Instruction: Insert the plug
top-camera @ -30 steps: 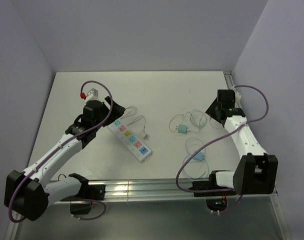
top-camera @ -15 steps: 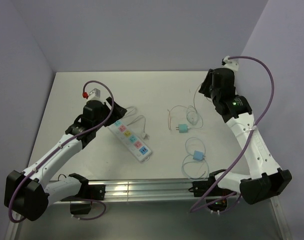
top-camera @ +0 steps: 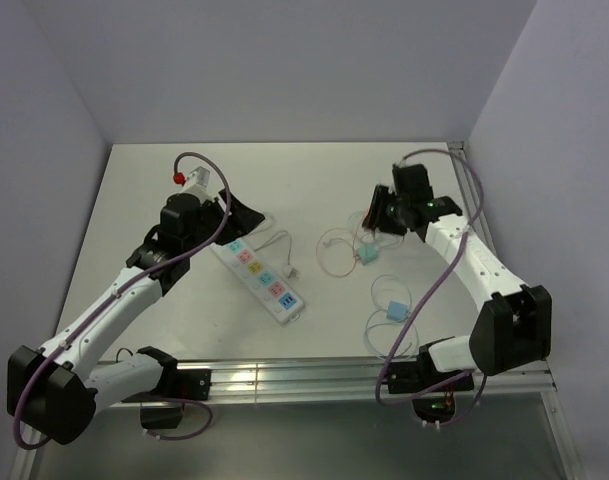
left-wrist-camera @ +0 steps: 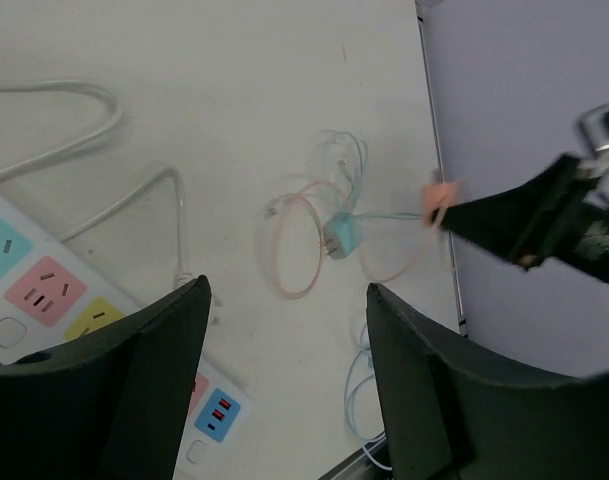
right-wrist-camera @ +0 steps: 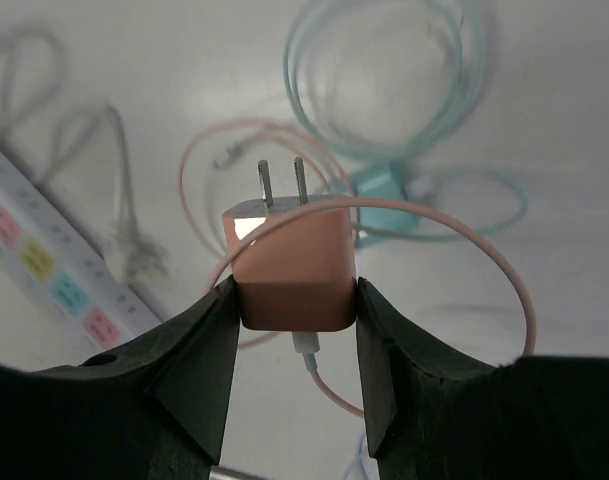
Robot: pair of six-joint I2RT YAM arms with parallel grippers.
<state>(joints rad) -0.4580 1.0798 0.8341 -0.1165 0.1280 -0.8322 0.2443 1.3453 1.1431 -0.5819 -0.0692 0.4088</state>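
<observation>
**Between the right fingers: pink plug aloft, strip well apart**

Between the fingers of the right gripper [right-wrist-camera: 295, 292], the pink square plastic charger plug [right-wrist-camera: 296, 262] is sitting clamped by its flat sides. Its two prongs are pointing ahead of the fingertips, clear of the table [top-camera: 324, 170]. Its thin pink cable [right-wrist-camera: 464, 262] is looping beyond the fingers, above a teal plug [right-wrist-camera: 382, 188]. Well apart, off to the fingers' left, the white long plastic power strip with coloured sockets [top-camera: 261, 277] is lying. The left gripper [left-wrist-camera: 289, 375] is hovering over it, fingers spread wide and empty. The carry is probably calling for prongs squared to a two-slot socket before descending, with the cable trailing slack.
</observation>
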